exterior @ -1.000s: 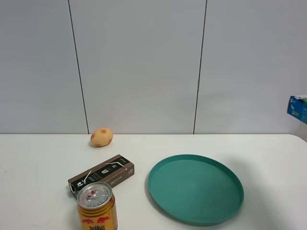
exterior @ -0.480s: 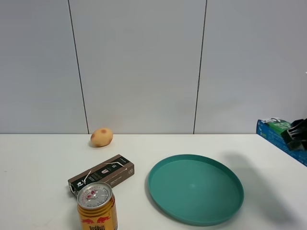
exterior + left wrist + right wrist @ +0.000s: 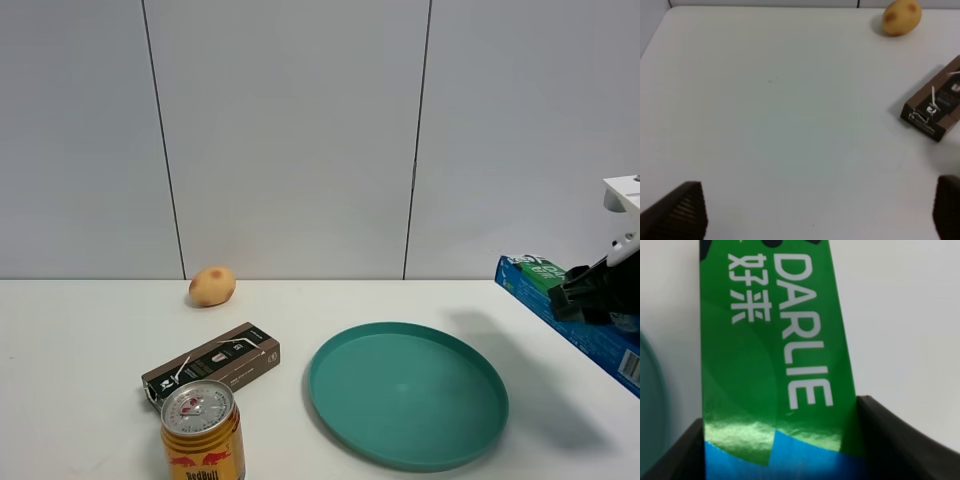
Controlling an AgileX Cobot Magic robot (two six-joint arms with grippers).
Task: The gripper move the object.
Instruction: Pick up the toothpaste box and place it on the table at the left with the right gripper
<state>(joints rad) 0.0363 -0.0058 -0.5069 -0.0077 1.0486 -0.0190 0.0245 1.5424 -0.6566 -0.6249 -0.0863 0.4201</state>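
My right gripper (image 3: 588,292), a black claw under a white wrist block, is shut on the blue and green DARLIE toothpaste carton (image 3: 560,308) and holds it tilted above the table at the right edge, just right of the teal plate (image 3: 408,392). In the right wrist view the carton (image 3: 771,355) fills the frame between the black fingers (image 3: 890,440), with the plate's rim (image 3: 651,390) at one side. My left gripper (image 3: 815,215) is open and empty above bare white table; only its two fingertips (image 3: 680,212) show.
A dark brown box (image 3: 212,366) lies left of the plate, also seen in the left wrist view (image 3: 935,110). A Red Bull can (image 3: 202,430) stands at the front left. A potato (image 3: 212,285) sits near the back wall and shows in the left wrist view (image 3: 901,16).
My right gripper has come in from the right edge with the carton, moving left and lower toward the plate. The left arm and the other objects have not moved.
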